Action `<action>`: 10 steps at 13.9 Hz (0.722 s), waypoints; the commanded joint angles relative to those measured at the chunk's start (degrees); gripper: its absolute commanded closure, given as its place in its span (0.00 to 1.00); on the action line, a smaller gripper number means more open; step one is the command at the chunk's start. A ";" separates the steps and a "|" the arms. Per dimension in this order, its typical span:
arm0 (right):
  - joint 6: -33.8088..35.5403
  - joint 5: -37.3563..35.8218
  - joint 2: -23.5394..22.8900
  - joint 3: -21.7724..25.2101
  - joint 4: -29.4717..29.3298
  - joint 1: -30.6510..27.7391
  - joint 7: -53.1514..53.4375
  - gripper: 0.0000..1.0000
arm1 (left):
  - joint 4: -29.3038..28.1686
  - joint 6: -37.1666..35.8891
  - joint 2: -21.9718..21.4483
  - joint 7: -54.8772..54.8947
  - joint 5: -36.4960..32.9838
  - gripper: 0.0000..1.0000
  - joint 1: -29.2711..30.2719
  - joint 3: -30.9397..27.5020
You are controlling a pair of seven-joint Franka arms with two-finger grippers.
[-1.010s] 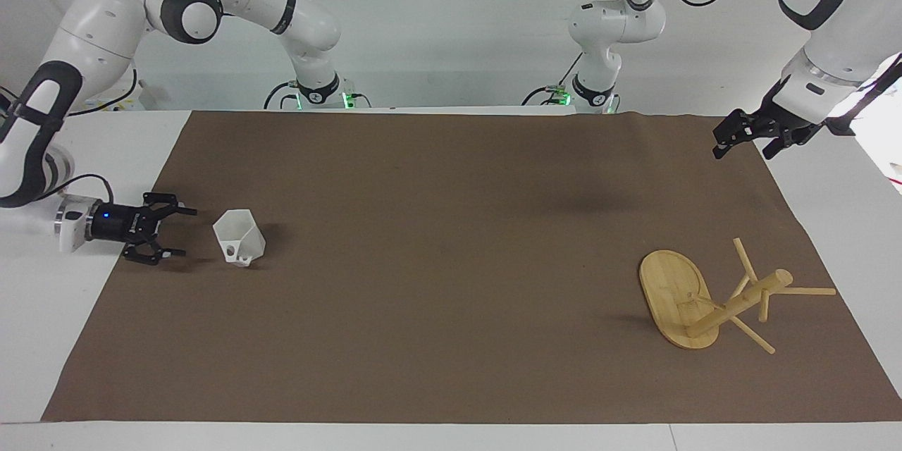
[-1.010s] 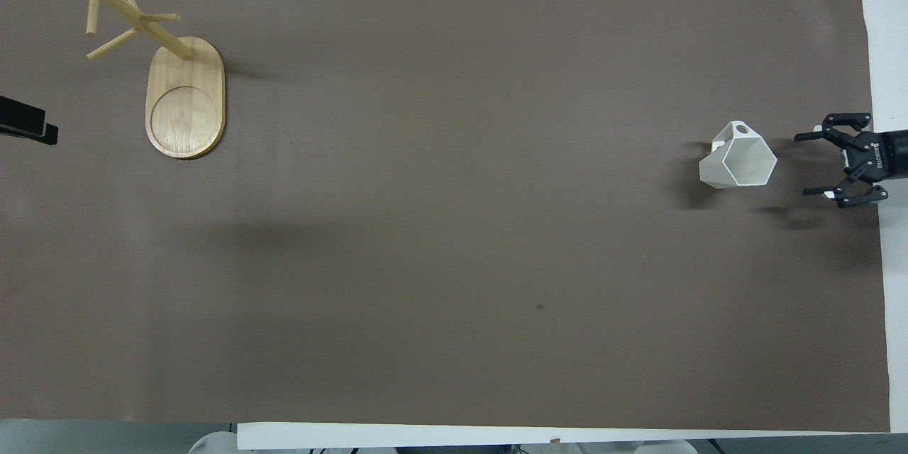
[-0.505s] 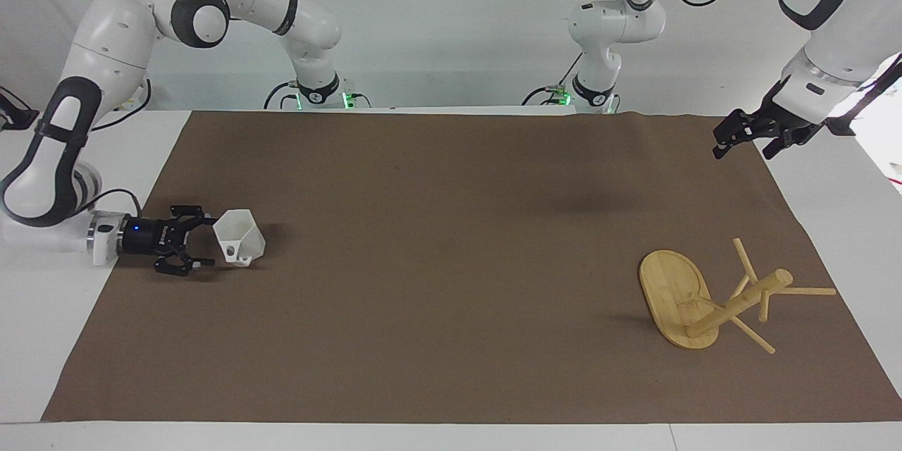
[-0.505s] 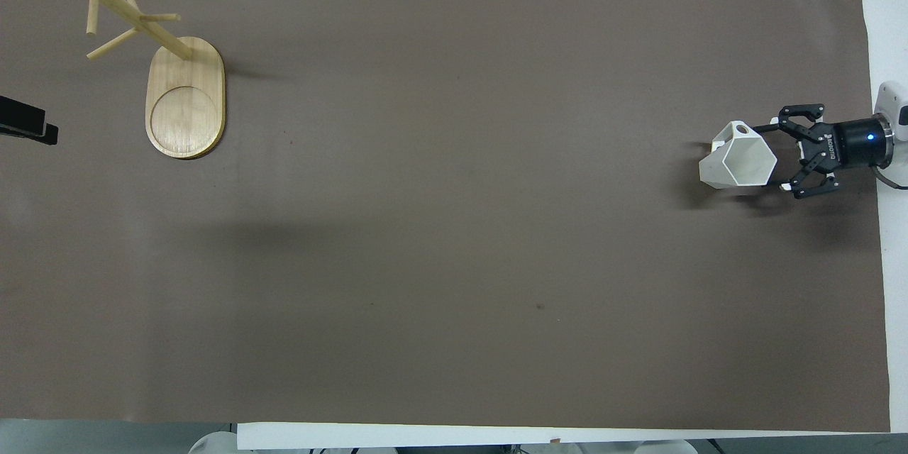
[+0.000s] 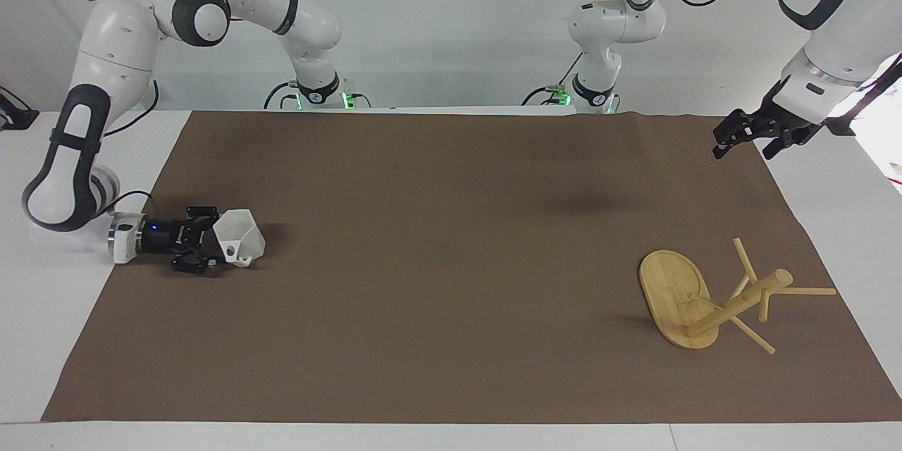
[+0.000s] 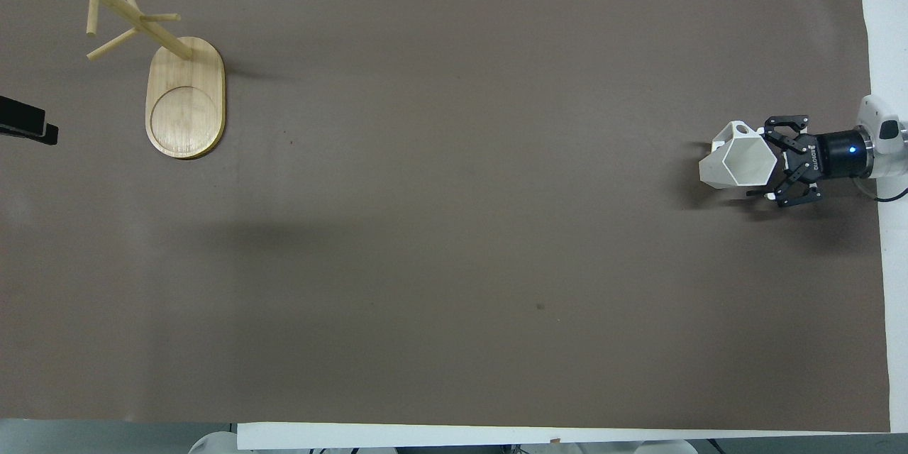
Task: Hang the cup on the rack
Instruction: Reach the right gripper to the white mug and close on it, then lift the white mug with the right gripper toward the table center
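The white faceted cup stands upright on the brown mat at the right arm's end of the table, its mouth facing up and its handle low on the side; it also shows in the overhead view. My right gripper lies low and level at the cup's rim, open, one finger on each side. The bamboo rack stands at the left arm's end. My left gripper hangs open above the mat's corner, waiting.
The brown mat covers most of the white table. Bare white table borders the mat at both ends. The rack's pegs stick out toward the mat's edge.
My right gripper has slid along the mat toward the cup and now brackets its rim. The cup, the rack and the left arm have not moved.
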State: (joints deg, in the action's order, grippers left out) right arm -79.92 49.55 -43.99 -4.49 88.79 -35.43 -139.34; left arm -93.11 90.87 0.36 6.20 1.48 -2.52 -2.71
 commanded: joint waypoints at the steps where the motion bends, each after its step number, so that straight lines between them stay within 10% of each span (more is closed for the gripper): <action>1: -2.08 1.69 2.16 -0.34 3.31 0.36 -1.63 0.00 | -1.54 0.01 -1.51 0.74 -0.87 0.00 0.14 0.07; 10: -1.90 1.78 3.56 -0.43 7.53 1.41 -5.41 0.00 | -1.54 -0.16 -1.51 0.48 -0.87 0.00 -0.30 0.07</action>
State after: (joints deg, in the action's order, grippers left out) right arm -80.72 50.29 -42.77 -4.69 93.22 -33.72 -143.30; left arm -93.11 90.87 0.36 6.27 1.48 -2.54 -2.66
